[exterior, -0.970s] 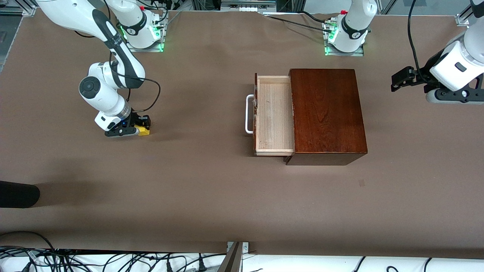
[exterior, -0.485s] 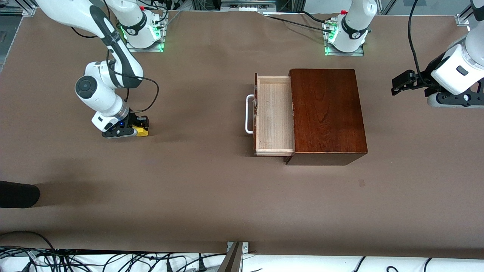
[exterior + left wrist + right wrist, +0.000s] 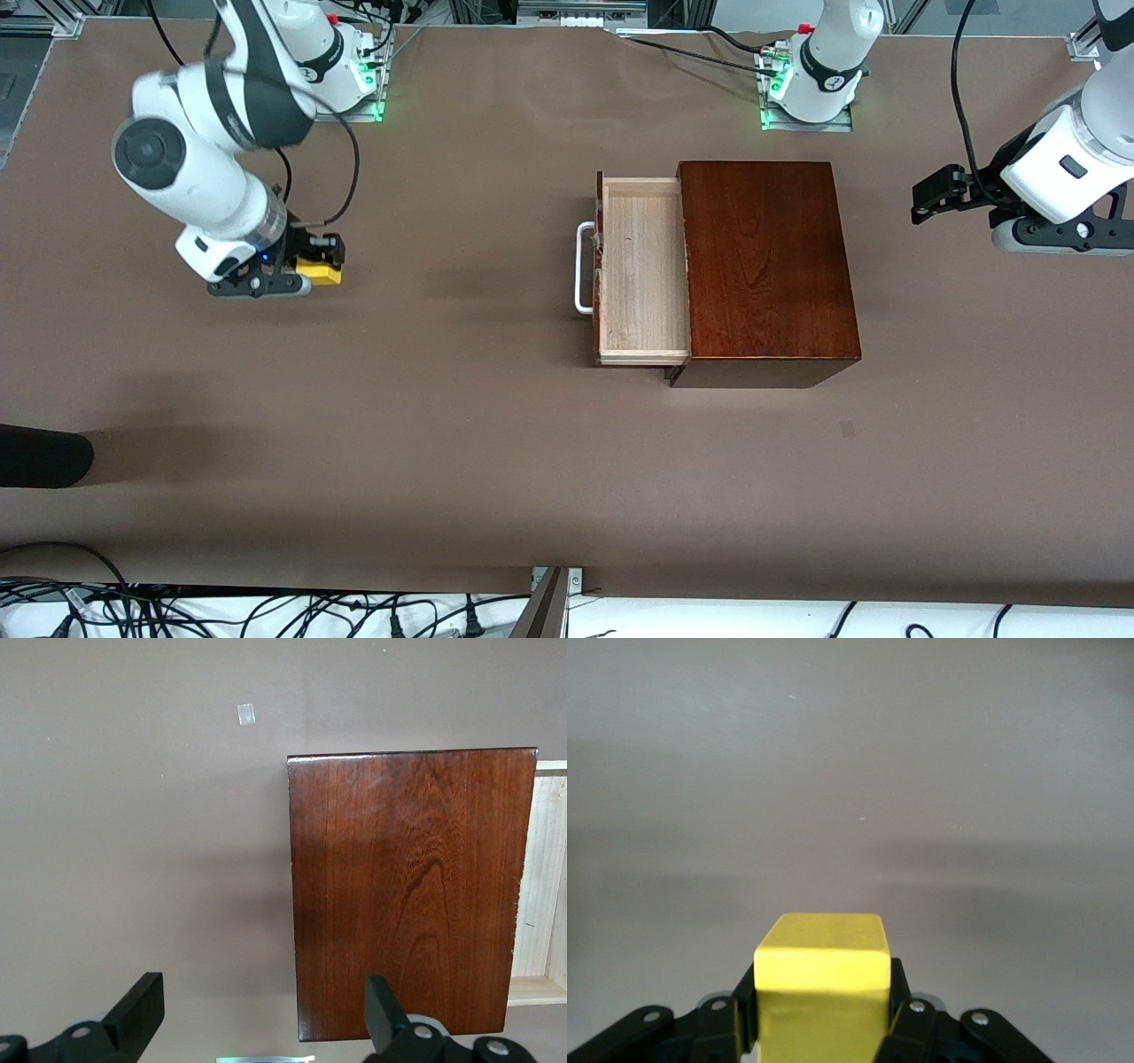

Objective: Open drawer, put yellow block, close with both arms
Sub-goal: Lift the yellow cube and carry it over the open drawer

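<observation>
Front view: right claw [image 3: 312,263] clamps the yellow block [image 3: 320,272], up over the bench [image 3: 443,461] toward the right arm's end. Drawer [image 3: 642,270] pulled out of the dark box [image 3: 766,266], tray bare. Left claw [image 3: 932,193] waits over the left arm's end.

Left wrist view: left claw [image 3: 261,1014] fingers spread wide, box [image 3: 407,886] below.

Right wrist view: block [image 3: 821,979] pinched between both fingers [image 3: 744,1005].

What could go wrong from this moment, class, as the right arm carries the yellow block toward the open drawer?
1. The right gripper holds the yellow block over bare table toward the right arm's end; if it slips, it lands well short of the drawer.
2. The drawer is only partly out of the dark box, so a release over the box's edge may miss.
3. The left gripper waits open.
</observation>
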{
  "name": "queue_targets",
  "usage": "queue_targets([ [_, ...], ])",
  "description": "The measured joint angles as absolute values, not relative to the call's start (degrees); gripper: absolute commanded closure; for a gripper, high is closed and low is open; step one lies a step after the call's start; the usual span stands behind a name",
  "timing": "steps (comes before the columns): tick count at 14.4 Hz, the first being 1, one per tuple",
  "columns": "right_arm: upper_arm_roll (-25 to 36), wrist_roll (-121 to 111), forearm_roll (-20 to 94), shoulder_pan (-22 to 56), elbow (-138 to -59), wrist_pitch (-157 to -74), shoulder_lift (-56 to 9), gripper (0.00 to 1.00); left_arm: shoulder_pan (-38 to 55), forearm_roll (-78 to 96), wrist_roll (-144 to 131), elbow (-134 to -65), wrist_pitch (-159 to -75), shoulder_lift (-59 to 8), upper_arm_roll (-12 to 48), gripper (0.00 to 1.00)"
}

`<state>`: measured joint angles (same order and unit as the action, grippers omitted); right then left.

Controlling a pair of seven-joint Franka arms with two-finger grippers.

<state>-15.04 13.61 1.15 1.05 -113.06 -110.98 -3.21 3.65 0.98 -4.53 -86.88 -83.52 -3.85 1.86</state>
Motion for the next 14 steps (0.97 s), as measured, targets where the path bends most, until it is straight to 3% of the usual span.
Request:
queue_targets([
  [6,-21.49,24.16,2.75,1.14,-93.01,-93.34,-3.39,1.0,3.65,0.98,-4.53,-86.72,-83.52,-4.03,1.86,0.0],
  [11,-29.15,38.26,4.91,1.95,-87.83,-91.54,-4.21,1.0,3.65,0.98,-4.53,-86.69,-83.52,-4.06,1.87,0.0],
  [14,-30.87,47.52,4.04,6.8,-87.73,-94.24,-7.06,1.0,3.65,0.98,-4.53,-86.67,-83.52,-4.08,1.87,0.0],
])
